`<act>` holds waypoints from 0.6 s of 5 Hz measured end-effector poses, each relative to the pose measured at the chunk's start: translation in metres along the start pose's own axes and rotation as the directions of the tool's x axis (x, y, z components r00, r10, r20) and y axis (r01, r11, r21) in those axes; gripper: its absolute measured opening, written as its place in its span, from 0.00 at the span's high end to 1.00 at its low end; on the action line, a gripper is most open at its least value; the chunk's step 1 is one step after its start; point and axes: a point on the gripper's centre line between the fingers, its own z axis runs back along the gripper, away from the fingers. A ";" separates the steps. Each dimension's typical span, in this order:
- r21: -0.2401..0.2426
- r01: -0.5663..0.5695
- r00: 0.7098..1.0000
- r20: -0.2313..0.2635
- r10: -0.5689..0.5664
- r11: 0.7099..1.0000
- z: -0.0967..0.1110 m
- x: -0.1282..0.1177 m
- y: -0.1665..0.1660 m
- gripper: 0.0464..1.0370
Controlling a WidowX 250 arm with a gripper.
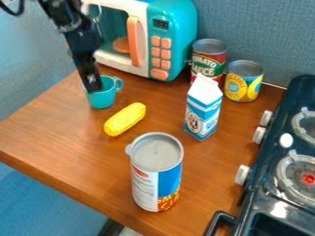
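Cup point(103, 96): teal, with a side handle; located on the worktop point(80, 133), in front of the microwave point(173, 27), toward the left end of its front as viewed. The pincer point(93, 87) is lowered at the rim of the cup. Whether it is apart, together or clamped on the rim cannot be determined.

Positions relative to the microwave, as viewed:
- Corn point(125, 119): yellow, lying in front of the microwave, near the cup.
- Carton point(203, 110): blue and white, upright, in front and to the right.
- Red can point(208, 62): upright, just beside the right side.
- Yellow can point(243, 81): upright, farther right.
- Large can point(157, 173): upright, well forward of the microwave.
- Stove point(255, 203): black, with white knobs, well to the right and forward.
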 end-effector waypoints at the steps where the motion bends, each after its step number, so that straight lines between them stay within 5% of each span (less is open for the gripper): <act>1: 0.019 -0.024 0.998 0.066 0.023 1.000 0.017 -0.002 0.004 0.03; 2: 0.068 -0.048 0.997 -0.054 0.051 0.997 0.033 -0.034 0.007 0.03; 3: 0.073 -0.142 0.962 -0.223 0.155 0.987 0.036 -0.068 0.001 0.03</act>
